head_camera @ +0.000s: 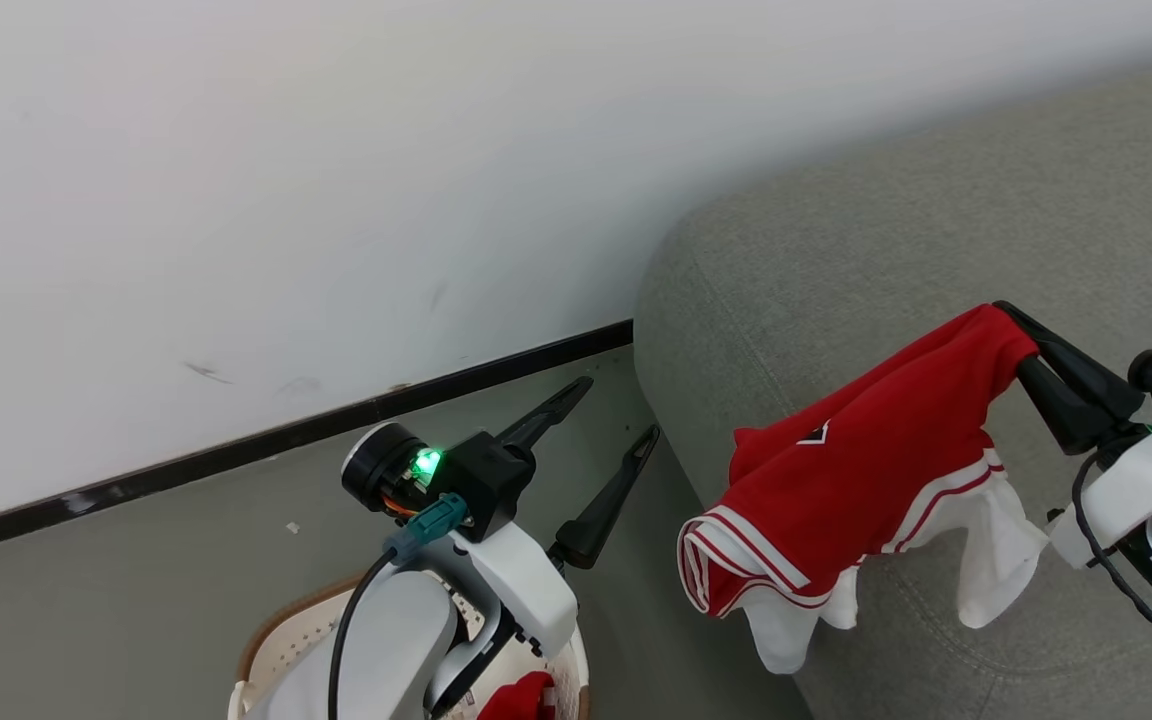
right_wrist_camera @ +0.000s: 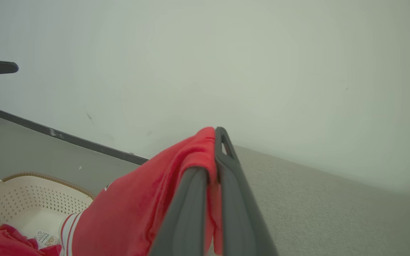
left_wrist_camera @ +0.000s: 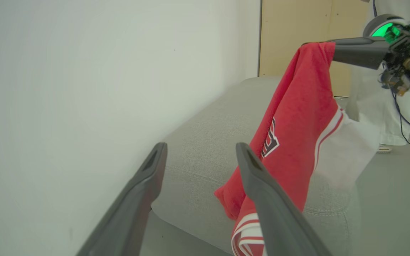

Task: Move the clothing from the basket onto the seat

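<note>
Right gripper (head_camera: 1011, 335): we note the two dark fingers pressed together on a fold of red cloth, the fabric pinched between them near the tips. The held piece of the clothing (head_camera: 856, 470) hangs down from that pinch, red with white panels, red-and-white striped trim and a dark emblem. It droops over the rounded end of the seat (head_camera: 936, 220). We cannot tell whether its lower hem rests on the grey fabric or hangs just clear of it.

Left gripper (head_camera: 619, 405): fingers spread wide, nothing between them. It hangs above the grey floor (head_camera: 136, 600), between the basket (head_camera: 276, 620) and the seat's end, tips pointing towards the white wall (head_camera: 236, 150).

The basket sits at the bottom of the head view, partly under the left forearm. We see a second red garment (right_wrist_camera: 2, 243) bunched on its bottom, next to a paper label (right_wrist_camera: 46, 238).

A dark skirting strip (head_camera: 236, 445) runs along the foot of the wall behind both.
</note>
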